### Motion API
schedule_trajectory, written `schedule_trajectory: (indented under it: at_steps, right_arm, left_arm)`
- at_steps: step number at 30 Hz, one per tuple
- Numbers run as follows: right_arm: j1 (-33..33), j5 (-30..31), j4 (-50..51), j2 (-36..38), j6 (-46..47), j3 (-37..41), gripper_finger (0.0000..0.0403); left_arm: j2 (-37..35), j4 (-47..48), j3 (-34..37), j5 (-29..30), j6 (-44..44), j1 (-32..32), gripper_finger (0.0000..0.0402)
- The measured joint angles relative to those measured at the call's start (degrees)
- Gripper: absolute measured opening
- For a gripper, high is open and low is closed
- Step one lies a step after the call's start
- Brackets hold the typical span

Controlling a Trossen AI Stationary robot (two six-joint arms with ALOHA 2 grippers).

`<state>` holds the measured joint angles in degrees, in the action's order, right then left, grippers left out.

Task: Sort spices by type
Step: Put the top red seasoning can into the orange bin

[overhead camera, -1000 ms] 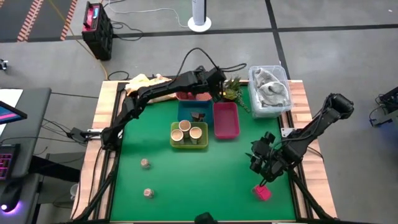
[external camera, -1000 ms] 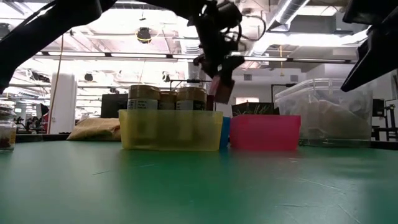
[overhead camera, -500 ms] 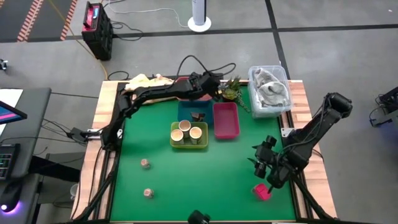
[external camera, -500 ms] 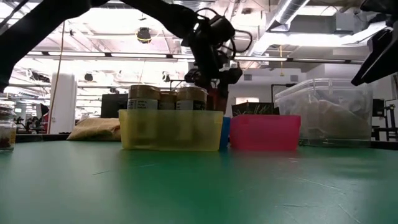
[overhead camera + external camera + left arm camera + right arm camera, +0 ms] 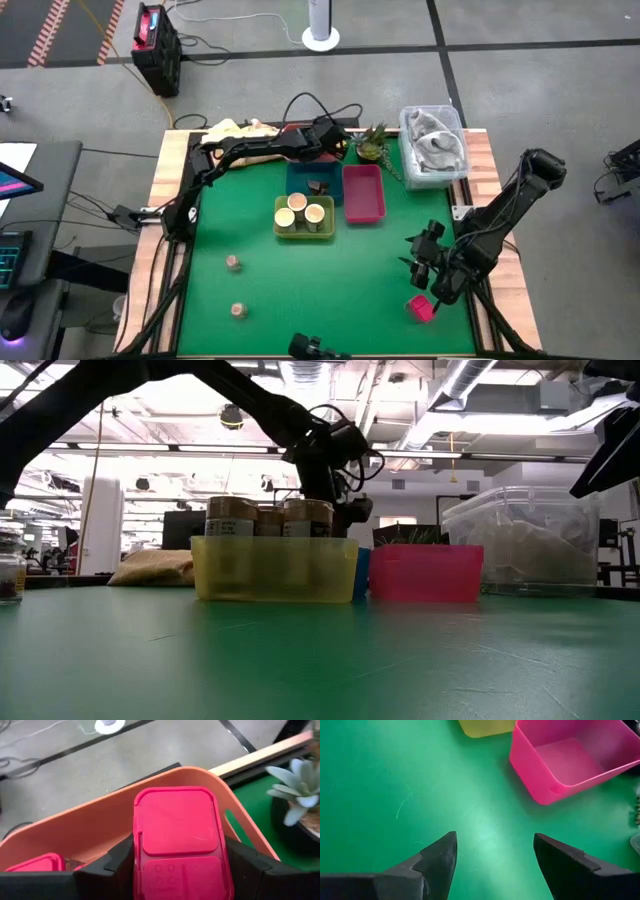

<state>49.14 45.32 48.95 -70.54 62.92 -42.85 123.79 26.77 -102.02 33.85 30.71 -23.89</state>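
Observation:
My left gripper (image 5: pixel 326 136) reaches over the table's far edge, shut on a bright pink packet (image 5: pixel 175 820) above the orange tray (image 5: pixel 90 825). A second pink packet (image 5: pixel 35 862) lies in that tray. A third pink packet (image 5: pixel 421 308) lies on the mat near the front right, just beside my right gripper (image 5: pixel 427 272), which stands open over bare mat (image 5: pixel 490 845). Three cream-topped jars (image 5: pixel 302 210) stand in the yellow tray (image 5: pixel 304 230). A dark brown piece (image 5: pixel 318 187) sits in the blue tray (image 5: pixel 300 175). Two tiny jars (image 5: pixel 233 263) (image 5: pixel 238 310) stand on the mat at the left. My left gripper pinches the pink packet by its two long sides (image 5: pixel 139 847) between its two fingers (image 5: pixel 112 862), at the end nearest the wrist. The fingers slant down toward the far edge and lie along the packet. The packet's flat lid faces up, over the inside of the orange tray.
An empty pink tray (image 5: pixel 363 192) stands right of the blue one. A potted green plant (image 5: pixel 372 143) and a clear bin with cloth (image 5: pixel 433 145) stand at the far right. A yellowish cloth (image 5: pixel 232 128) lies at the far left. Open mat spreads across the middle.
My left gripper has come down and gone toward the table's far left with the pink packet, rolling at the wrist, and now hangs low over the orange tray behind the yellow tray.

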Motion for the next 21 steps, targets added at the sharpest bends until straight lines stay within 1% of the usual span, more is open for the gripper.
schedule_trajectory:
  at_steps: [4, 10, 13, 18, 20, 21]
  right_arm:
    - [0.0, -0.2, -0.1, 0.0, -0.2, 0.0, 0.0292]
    - [0.0, -0.3, -0.2, 0.0, -0.2, 0.0, 0.0292]
    - [0.0, -0.7, 0.0, 0.0, -0.4, 0.0, 0.0292]
    - [0.0, -2.6, 0.6, 0.2, -0.4, 0.0, 0.0292]
    - [0.0, -3.5, 1.2, 1.0, 0.1, 0.0, 0.0292]
    - [0.0, -3.6, 1.6, 1.4, 0.9, 0.0, 0.0292]
  left_arm:
    - [0.0, -0.2, 0.0, -0.1, 0.2, -0.1, 0.0224]
    - [0.0, -0.2, 0.0, -0.1, -1.4, 0.1, 0.0269]
    - [-0.1, -0.2, -0.1, -0.1, -3.7, 0.1, 0.0287]
    - [-2.9, -0.8, -1.3, -0.3, -14.9, 0.4, 0.0297]
    - [-5.1, -2.0, -1.5, -1.2, -22.1, 1.0, 0.0295]
    - [-6.1, -2.3, -1.6, -2.9, -26.2, 1.6, 0.0294]
